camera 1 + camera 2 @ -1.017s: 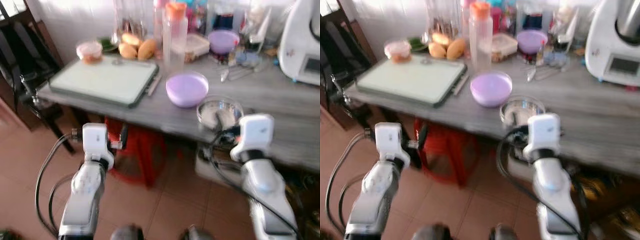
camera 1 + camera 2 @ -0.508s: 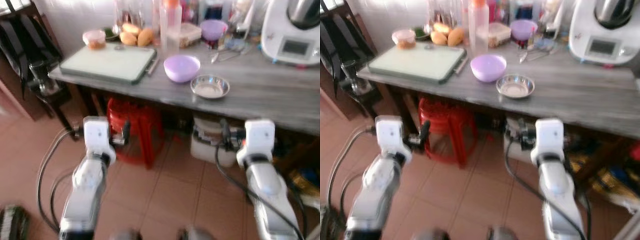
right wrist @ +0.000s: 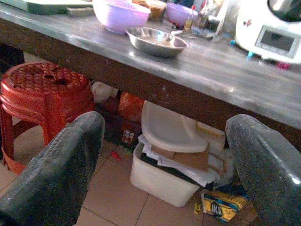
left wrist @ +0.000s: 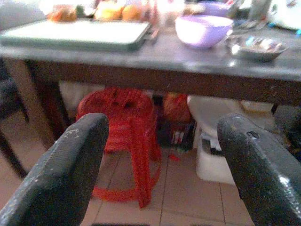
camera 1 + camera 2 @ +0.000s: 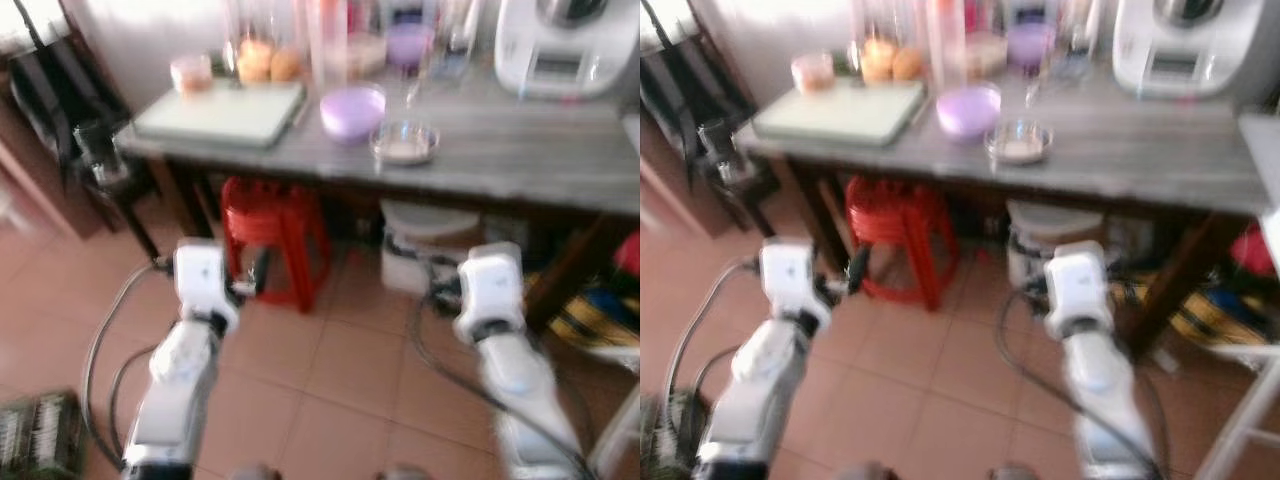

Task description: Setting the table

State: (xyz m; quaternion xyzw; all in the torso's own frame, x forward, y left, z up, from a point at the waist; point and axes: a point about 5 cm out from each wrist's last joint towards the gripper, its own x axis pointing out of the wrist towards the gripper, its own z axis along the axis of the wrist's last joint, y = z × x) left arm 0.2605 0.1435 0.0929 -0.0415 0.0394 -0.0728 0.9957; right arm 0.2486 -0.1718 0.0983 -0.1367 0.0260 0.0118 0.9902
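A steel bowl sits near the front edge of the grey table, just right of a purple bowl. A pale green tray lies on the table's left end. Both arms are held a little above table height over the tiled floor, well short of the table. My left gripper is open and empty, its fingers spread wide. A little above the level of the tabletop, my right gripper is also open, nothing between its fingers.
A red plastic stool and a white bin stand under the table. A white kitchen appliance, bottles and bread rolls crowd the table's back. A dark chair stands at the left.
The whole view has pulled back from the table. My right gripper, beside the steel bowl a second ago, is now lower and away from it; the bowl stays on the table.
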